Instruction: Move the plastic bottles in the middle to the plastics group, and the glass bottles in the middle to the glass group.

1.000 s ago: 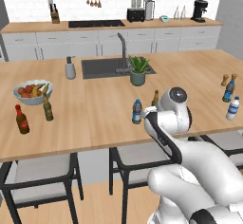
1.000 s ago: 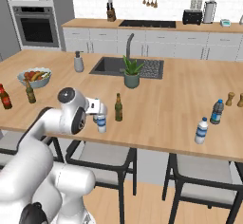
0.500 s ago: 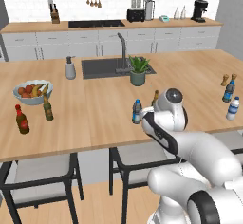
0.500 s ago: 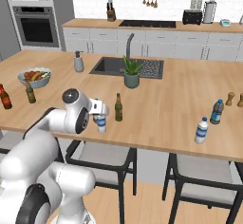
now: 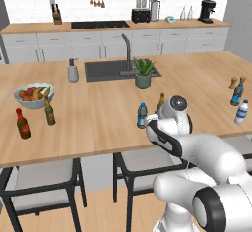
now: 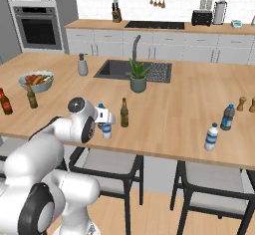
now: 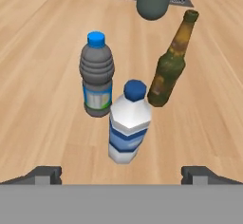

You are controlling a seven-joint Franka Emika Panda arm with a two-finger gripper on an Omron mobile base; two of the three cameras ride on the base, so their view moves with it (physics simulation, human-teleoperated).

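In the hand view my gripper (image 7: 121, 174) is open, its fingertips (image 7: 45, 172) wide apart with nothing between them. Just ahead of it stands a whitish plastic bottle (image 7: 129, 123) (image 6: 106, 130) with a blue cap. Behind that are a darker blue-capped plastic bottle (image 7: 97, 76) (image 5: 142, 116) and a slim olive-brown glass bottle (image 7: 170, 66) (image 6: 124, 113). The plastics group (image 5: 237, 95) (image 6: 227, 117) stands at the counter's right end. At the left end is the glass group: a red bottle (image 5: 22, 124) (image 6: 5, 102) and an olive bottle (image 5: 49, 112) (image 6: 32, 96).
A fruit bowl (image 5: 33, 95) sits beside the glass group. A grey soap dispenser (image 5: 73, 71), the sink (image 5: 106, 70) and a potted plant (image 5: 143, 74) lie beyond the middle bottles. Small brown shakers (image 5: 233, 82) stand near the plastics group. Stools stand under the counter's near edge.
The wrist has shifted slightly toward the middle bottles. The bottles have not moved, and the jaws stay open.
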